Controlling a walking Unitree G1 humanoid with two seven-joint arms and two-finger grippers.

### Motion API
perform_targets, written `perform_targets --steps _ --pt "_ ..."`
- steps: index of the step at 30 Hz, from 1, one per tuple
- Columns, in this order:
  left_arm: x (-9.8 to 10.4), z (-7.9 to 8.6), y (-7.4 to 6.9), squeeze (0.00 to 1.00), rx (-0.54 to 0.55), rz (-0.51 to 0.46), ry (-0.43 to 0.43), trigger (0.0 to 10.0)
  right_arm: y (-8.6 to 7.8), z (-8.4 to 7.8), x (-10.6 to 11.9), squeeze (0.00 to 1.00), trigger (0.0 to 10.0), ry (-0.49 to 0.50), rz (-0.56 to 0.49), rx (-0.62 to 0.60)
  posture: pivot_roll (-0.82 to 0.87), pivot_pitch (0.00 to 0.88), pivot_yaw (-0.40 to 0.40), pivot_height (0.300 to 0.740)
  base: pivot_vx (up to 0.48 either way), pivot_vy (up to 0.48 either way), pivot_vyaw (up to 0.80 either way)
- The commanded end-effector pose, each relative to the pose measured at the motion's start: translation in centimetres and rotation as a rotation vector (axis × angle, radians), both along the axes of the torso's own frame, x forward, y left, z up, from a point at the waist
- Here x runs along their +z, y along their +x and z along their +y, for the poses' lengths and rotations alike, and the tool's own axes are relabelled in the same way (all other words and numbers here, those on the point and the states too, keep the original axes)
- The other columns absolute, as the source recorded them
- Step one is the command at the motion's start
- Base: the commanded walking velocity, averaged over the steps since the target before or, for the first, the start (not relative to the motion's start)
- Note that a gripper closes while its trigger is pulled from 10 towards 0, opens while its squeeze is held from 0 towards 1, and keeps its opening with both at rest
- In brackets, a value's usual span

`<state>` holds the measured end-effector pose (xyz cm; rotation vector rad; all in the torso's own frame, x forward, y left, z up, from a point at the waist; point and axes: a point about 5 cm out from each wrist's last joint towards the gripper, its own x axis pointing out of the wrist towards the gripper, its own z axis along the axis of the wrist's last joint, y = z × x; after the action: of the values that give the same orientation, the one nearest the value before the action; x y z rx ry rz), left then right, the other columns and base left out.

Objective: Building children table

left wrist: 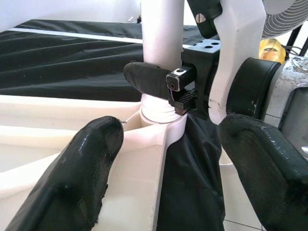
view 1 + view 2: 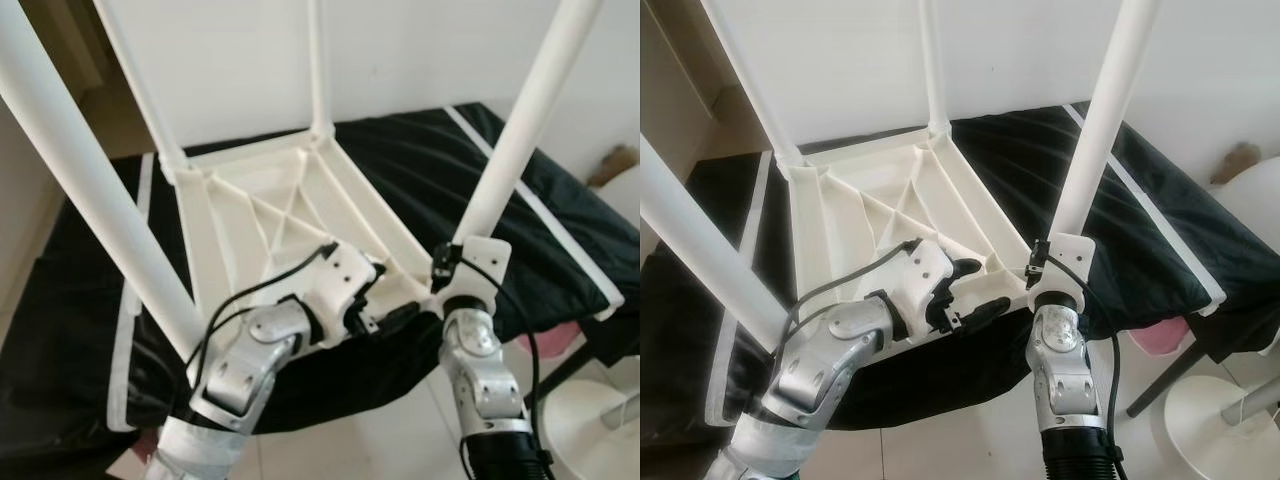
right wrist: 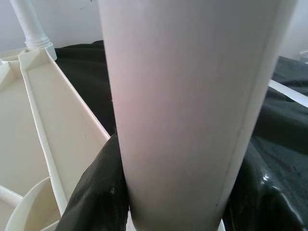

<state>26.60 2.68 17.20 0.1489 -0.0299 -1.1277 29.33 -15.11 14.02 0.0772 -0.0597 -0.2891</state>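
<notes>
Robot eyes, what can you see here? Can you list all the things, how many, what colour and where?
Table top: one, white, upside down on the black cloth.
Table legs: four, white, standing up from the corners.
Black cloth: one, white stripes, spread under the table top.
Pink thing: one, low on the right, too hidden to name.
Left pincer: one, black fingers open, at the table top's near edge.
Right pincer: one, closed around the near right leg.

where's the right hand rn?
Right hand is closed around the base of the near-right table leg, just above its socket on the upturned tabletop, with the left hand beside it.
</notes>
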Motion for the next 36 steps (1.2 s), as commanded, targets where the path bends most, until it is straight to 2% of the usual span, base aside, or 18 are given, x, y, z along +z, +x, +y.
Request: perform_targets --steps 1,9,12,16,17,18,19,21,23,24,25,34,35,36 --pt "0.0 0.3 0.3 0.00 0.026 -0.001 -0.001 10.0 -0.2 0.2 -0.6 1.00 10.0 0.062 -0.005 0.021 -0.06 0.000 0.053 0.740 0.000 0.000 0.00" --pt "0.5 0.3 0.7 0.00 0.040 -0.017 -0.016 10.0 -0.4 -0.3 0.9 1.00 10.0 0.095 -0.108 0.129 -0.07 0.000 0.048 0.740 0.000 0.000 0.00" --pt "0.7 0.4 0.7 0.00 0.036 -0.023 -0.017 10.0 -0.7 -1.1 1.0 1.00 10.0 0.059 -0.127 0.204 -0.07 0.000 0.049 0.740 0.000 0.000 0.00" --pt "0.7 0.4 0.7 0.00 0.034 -0.026 -0.015 10.0 -0.7 -1.5 1.0 1.00 10.0 0.045 -0.128 0.230 -0.07 0.000 0.049 0.740 0.000 0.000 0.00" --pt "0.7 0.5 0.7 0.00 0.033 -0.026 -0.017 10.0 -0.8 -2.3 0.9 0.00 10.0 0.026 -0.119 0.310 -0.07 0.000 0.052 0.740 0.000 0.000 0.00" --pt "0.7 0.5 0.7 0.00 0.033 -0.026 -0.017 10.0 -0.8 -2.3 0.9 0.00 10.0 0.026 -0.119 0.310 -0.07 0.000 0.052 0.740 0.000 0.000 0.00" --pt "0.8 0.5 0.7 0.00 0.028 -0.025 -0.017 10.0 -0.8 -3.0 1.0 0.00 10.0 0.005 -0.113 0.381 -0.07 0.000 0.056 0.740 0.000 0.000 0.00" --pt "0.8 0.5 0.7 0.00 0.028 -0.025 -0.017 10.0 -0.8 -3.0 1.0 0.00 10.0 0.005 -0.113 0.381 -0.07 0.000 0.056 0.740 0.000 0.000 0.00" --pt "0.6 0.4 0.3 0.00 -0.019 -0.032 0.001 10.0 -0.7 -3.6 1.1 0.00 10.0 -0.058 -0.079 0.583 -0.07 0.000 0.057 0.740 0.000 0.000 0.00" --pt "0.6 0.4 0.3 0.00 -0.019 -0.032 0.001 10.0 -0.7 -3.6 1.1 0.00 10.0 -0.058 -0.079 0.583 -0.07 0.000 0.057 0.740 0.000 0.000 0.00" --pt "0.4 0.3 0.0 0.00 -0.044 -0.029 0.010 10.0 -0.4 -3.8 1.1 0.00 10.0 -0.089 -0.055 0.654 -0.07 0.000 0.058 0.740 0.000 0.000 0.00" --pt "-0.3 0.0 -0.5 0.00 -0.093 -0.024 0.051 10.0 0.7 -4.4 0.8 0.00 10.0 -0.154 0.013 0.783 -0.07 0.000 0.060 0.740 0.000 0.000 0.00" --pt "-0.9 -0.1 -0.7 0.00 -0.110 -0.021 0.084 10.0 1.5 -4.3 0.5 0.00 10.0 -0.224 0.076 0.910 -0.07 0.000 0.061 0.740 0.000 0.000 0.00" --pt "-0.9 -0.1 -0.7 0.00 -0.110 -0.021 0.084 10.0 1.5 -4.3 0.5 0.00 10.0 -0.224 0.076 0.910 -0.07 0.000 0.061 0.740 0.000 0.000 0.00"
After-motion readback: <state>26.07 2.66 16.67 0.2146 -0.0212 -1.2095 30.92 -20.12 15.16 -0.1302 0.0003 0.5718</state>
